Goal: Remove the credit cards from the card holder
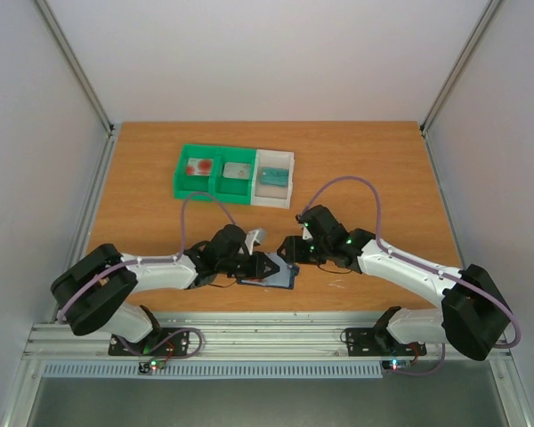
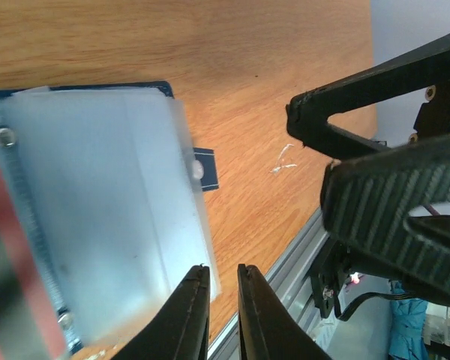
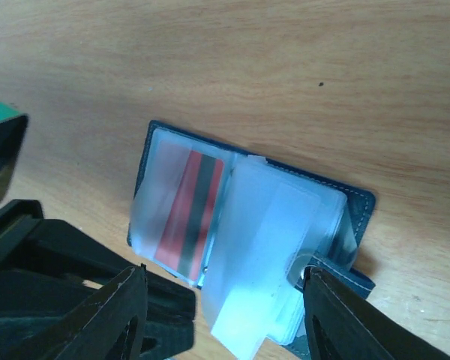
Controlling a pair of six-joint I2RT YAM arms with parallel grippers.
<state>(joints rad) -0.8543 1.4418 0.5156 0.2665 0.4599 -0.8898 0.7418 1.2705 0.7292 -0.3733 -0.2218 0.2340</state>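
- Left hand and right hand flank card holder; narrow gap between them.
- Tray occupies far centre; bench open either side.

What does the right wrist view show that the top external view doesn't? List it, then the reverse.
Right wrist only: a red-striped card inside a clear sleeve. Top external only: the compartments of the green-and-white tray, one holding a red-blotched card. Both: the card holder on the wooden table.
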